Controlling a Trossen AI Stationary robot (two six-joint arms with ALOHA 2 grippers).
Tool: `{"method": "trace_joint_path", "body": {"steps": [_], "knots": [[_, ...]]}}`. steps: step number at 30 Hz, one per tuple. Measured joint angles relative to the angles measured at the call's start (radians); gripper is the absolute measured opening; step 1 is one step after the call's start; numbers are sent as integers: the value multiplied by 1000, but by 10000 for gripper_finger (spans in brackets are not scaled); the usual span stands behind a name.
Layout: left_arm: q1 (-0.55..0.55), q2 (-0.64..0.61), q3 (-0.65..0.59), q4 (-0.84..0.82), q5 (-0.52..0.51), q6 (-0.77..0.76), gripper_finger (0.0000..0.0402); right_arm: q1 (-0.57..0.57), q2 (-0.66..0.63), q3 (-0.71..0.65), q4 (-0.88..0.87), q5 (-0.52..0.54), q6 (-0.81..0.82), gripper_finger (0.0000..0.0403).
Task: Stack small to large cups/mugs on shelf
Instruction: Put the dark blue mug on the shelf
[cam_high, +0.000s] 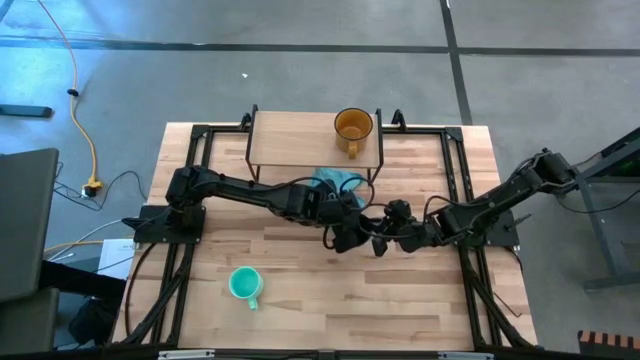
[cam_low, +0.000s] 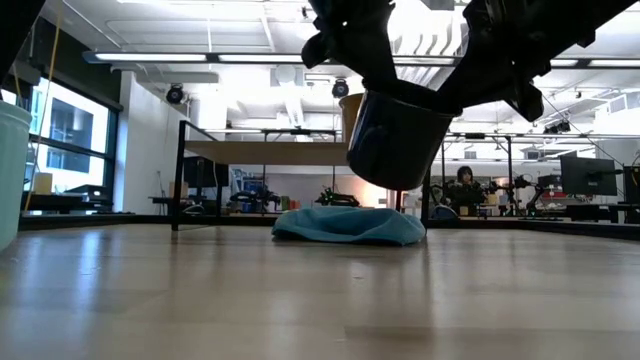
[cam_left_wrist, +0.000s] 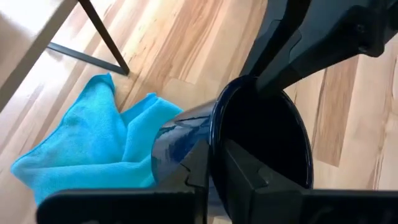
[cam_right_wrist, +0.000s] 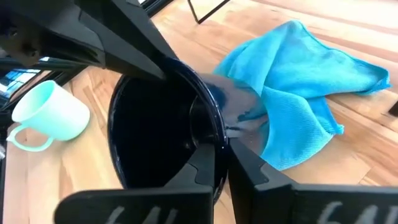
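Observation:
The dark navy mug (cam_low: 395, 135) hangs above the table between both grippers, its mouth up and slightly tilted; it also shows in the high view (cam_high: 355, 237). My left gripper (cam_left_wrist: 214, 158) and my right gripper (cam_right_wrist: 221, 152) are each shut on its rim, at opposite sides. The amber mug (cam_high: 353, 127) stands on the shelf (cam_high: 295, 140), near its right end. The teal mug (cam_high: 245, 285) stands on its base on the tabletop, near the front and left of centre. The dark mug's handle is hidden. My left gripper pinches the dark mug's rim (cam_left_wrist: 213, 134) with one finger inside (cam_left_wrist: 252, 177) and one outside the wall (cam_left_wrist: 186, 177). It comes from above and from the table's left. The mug is lifted clear of the table. My right gripper pinches the opposite side of the rim (cam_right_wrist: 219, 127), one finger inside the mug (cam_right_wrist: 196, 171) and one outside (cam_right_wrist: 255, 177). It comes from above and from the table's right. The mug hangs below the fingers, clear of the table.
A light blue cloth (cam_high: 335, 182) lies crumpled on the table just in front of the shelf, below and beyond the lifted mug (cam_low: 348, 224). The shelf's thin black legs (cam_low: 180, 175) stand at the table's far side. Bare tabletop lies in front of the arms.

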Motion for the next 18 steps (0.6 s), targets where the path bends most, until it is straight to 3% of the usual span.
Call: {"method": "trace_joint_path", "body": {"steps": [10, 18], "knots": [[0, 0, 0, -26, 10, -18, 5, 1, 0, 0, 28, -26, -68, 2], [-2, 0, -1, -41, 46, -29, 4, 8, -4, -1, 93, -80, -146, 47]]}}
